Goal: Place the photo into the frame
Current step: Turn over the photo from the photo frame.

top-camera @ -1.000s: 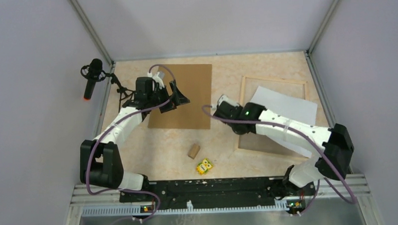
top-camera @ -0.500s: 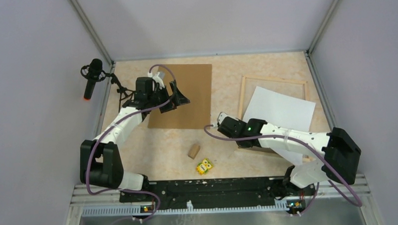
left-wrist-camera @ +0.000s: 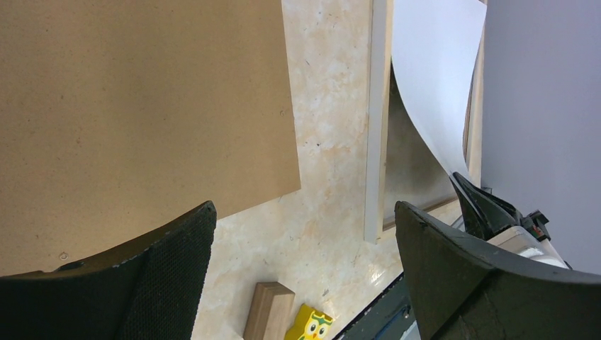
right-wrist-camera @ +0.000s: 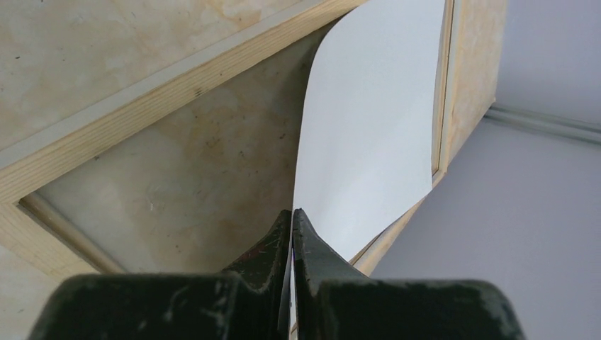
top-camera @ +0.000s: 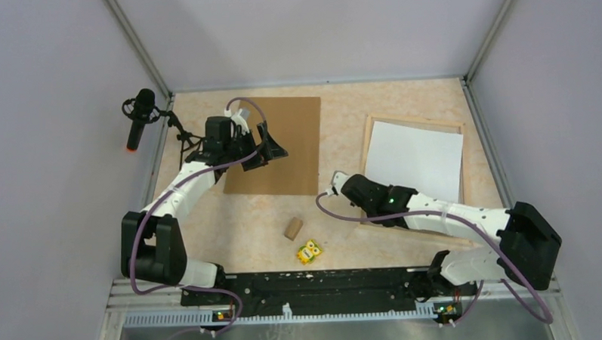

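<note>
The photo [top-camera: 415,158] shows only its white back and lies square over the frame [top-camera: 416,120] at the right. Its far part rests inside the pale wood strips, and its near edge curves up. My right gripper [top-camera: 376,201] is at the frame's near-left part and shut on that edge. In the right wrist view the jaws [right-wrist-camera: 292,211] pinch the photo [right-wrist-camera: 368,120] above the frame [right-wrist-camera: 163,95]. My left gripper [top-camera: 265,150] hangs open and empty over the brown backing board [top-camera: 282,140]. In the left wrist view it [left-wrist-camera: 305,212] stands wide, with the photo [left-wrist-camera: 432,78] and the frame [left-wrist-camera: 379,120] beyond.
The backing board [left-wrist-camera: 142,106] lies flat at centre-left. A small wooden block [top-camera: 292,228] and a yellow owl toy [top-camera: 309,251] sit near the front edge between the arms. A microphone [top-camera: 139,119] stands at the left wall. Grey walls enclose the table.
My right arm drew back toward the near edge, still holding the photo. The photo turned from askew to square with the frame and came down into its outline. The left arm stayed still.
</note>
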`<action>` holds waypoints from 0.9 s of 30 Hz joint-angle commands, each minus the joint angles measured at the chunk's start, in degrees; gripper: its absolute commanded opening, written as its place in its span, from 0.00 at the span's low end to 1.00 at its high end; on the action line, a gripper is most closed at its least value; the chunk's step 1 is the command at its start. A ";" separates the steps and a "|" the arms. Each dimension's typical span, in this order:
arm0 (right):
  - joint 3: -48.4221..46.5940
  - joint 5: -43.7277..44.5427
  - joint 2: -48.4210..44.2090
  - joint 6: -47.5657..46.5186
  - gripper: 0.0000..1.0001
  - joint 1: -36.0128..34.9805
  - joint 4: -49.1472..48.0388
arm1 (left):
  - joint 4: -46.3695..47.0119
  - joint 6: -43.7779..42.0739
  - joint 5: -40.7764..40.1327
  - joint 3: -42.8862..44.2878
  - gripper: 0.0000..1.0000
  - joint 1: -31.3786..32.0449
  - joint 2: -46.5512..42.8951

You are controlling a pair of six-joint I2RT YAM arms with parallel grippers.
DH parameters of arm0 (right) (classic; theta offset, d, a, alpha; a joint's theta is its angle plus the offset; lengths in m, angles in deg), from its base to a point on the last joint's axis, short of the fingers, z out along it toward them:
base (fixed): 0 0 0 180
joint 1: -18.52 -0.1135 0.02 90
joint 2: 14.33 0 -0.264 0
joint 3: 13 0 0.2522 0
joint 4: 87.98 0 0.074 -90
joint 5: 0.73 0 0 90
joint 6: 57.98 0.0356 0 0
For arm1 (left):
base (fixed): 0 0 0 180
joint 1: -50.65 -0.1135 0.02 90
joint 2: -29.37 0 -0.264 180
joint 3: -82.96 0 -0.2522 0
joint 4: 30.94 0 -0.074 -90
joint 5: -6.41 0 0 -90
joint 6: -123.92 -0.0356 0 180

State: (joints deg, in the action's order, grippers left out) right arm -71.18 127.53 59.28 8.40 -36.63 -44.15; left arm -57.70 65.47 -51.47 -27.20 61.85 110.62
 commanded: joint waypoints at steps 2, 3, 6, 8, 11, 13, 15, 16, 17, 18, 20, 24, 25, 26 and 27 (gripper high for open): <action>1.79 -3.48 -3.70 -5.64 0.00 0.54 -6.19 | 2.27 -0.26 1.44 0.18 0.98 0.16 0.21; 2.10 -4.66 -3.79 -5.50 0.00 0.57 -6.34 | 2.34 -0.18 1.62 0.18 0.98 0.16 0.19; 4.00 -5.05 -4.20 -5.42 0.00 0.57 -7.91 | 2.38 -0.07 1.80 0.10 0.98 0.14 0.30; 4.72 -3.24 -3.49 -6.08 0.00 0.69 -8.70 | 2.49 0.00 2.04 0.09 0.98 0.14 0.40; 4.84 -1.47 -2.22 -6.93 0.00 1.80 -9.83 | 2.75 0.18 2.45 0.00 0.98 0.16 0.49; 4.96 -0.24 -2.12 -6.63 0.00 2.74 -9.25 | 2.84 0.13 2.47 -0.08 0.98 0.21 0.46; 4.88 0.45 -3.17 -6.26 0.00 3.06 -8.58 | 2.81 0.13 2.34 -0.16 0.98 0.15 0.36; 4.83 0.09 -3.99 -6.03 0.00 3.30 -8.37 | 2.89 0.22 2.46 -0.17 0.98 0.14 0.37; 4.84 -0.27 -4.91 -5.79 0.00 3.55 -8.09 | 2.98 0.30 2.69 -0.18 0.98 0.14 0.42; 5.06 -0.60 -5.66 -5.85 0.00 3.72 -7.96 | 3.17 0.42 2.99 -0.30 0.98 0.14 0.48; 6.15 -1.17 -7.43 -6.79 0.00 3.74 -8.94 | 3.54 0.74 3.41 -0.50 0.98 0.14 0.65; 7.82 -1.89 -9.22 -8.86 0.05 3.88 -11.86 | 3.72 0.84 3.59 -0.67 0.98 0.16 0.63; 7.93 -1.84 -8.93 -9.24 0.06 4.10 -12.29 | 3.70 0.88 3.57 -0.62 0.98 0.14 0.56; 7.95 -1.79 -8.51 -9.66 0.06 4.38 -12.71 | 3.68 0.88 3.55 -0.62 0.98 0.14 0.43; 7.99 -1.79 -7.96 -10.06 0.06 4.61 -13.01 | 3.78 0.88 3.56 -0.66 0.98 0.14 0.42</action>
State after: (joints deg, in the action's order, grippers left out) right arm -63.67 125.52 51.26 0.56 -33.05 -53.14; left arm -56.67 66.04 -49.02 -27.38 61.85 110.65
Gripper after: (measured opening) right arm 0.054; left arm 0.983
